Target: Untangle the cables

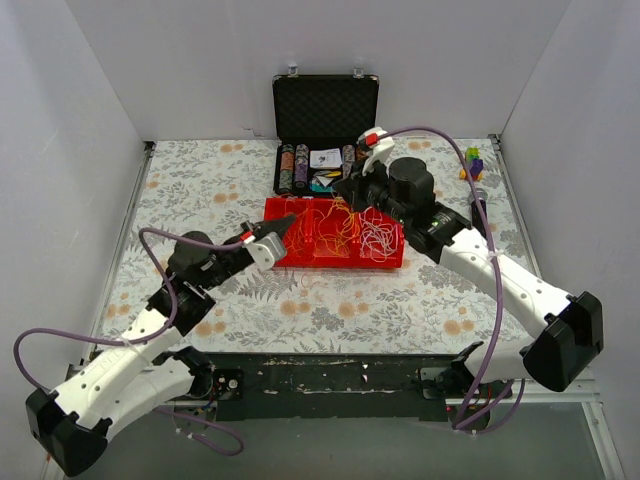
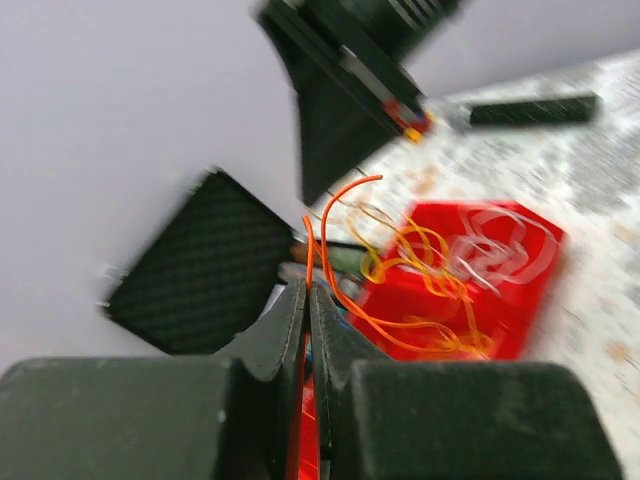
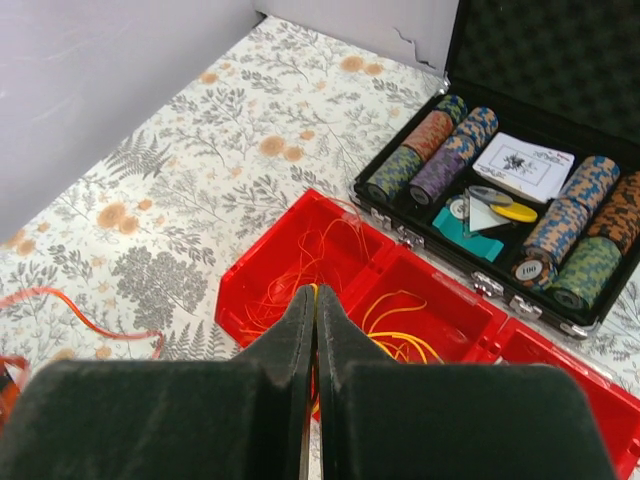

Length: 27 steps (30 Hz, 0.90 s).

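The cables (image 1: pixel 335 232) lie in the tray (image 1: pixel 335 263), before the open case (image 1: pixel 325 105).

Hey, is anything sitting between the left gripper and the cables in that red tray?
Nothing visible does. The left gripper is shut at the left end of the red tray, and an orange strand of the cables runs straight out from between its fingertips, apparently pinched there.
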### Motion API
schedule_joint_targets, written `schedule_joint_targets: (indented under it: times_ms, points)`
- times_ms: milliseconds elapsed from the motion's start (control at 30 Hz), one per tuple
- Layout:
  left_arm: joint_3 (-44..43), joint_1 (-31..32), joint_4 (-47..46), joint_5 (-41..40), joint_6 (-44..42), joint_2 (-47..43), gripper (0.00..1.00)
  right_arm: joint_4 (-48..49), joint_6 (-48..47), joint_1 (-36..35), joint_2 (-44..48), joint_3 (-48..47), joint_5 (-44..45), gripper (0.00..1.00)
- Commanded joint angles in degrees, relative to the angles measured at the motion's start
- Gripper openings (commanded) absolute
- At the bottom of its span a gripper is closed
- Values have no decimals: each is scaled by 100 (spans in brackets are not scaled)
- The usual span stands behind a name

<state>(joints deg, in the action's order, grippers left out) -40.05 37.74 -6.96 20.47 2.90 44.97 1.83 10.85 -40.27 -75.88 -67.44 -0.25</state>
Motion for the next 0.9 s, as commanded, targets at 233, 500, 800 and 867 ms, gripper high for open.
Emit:
schedule_joint_targets:
  times_ms: [233, 500, 800, 867]
  points:
    - [-1083, 14, -1123, -869, -500, 99, 0, 600, 101, 19, -357, -718, -327, 1]
    - [-899, 14, -1535, -1281, -896, 275, 0, 907, 382, 344, -1086, -648, -765, 1]
    - [-811, -21, -1545, -1493, -861, 258, 0, 1127, 576, 415, -1843, -385, -951, 1]
    - [-794, -38, -1615, -1546, -940, 319, 0, 1171, 620, 415, -1861, -192, -959, 1]
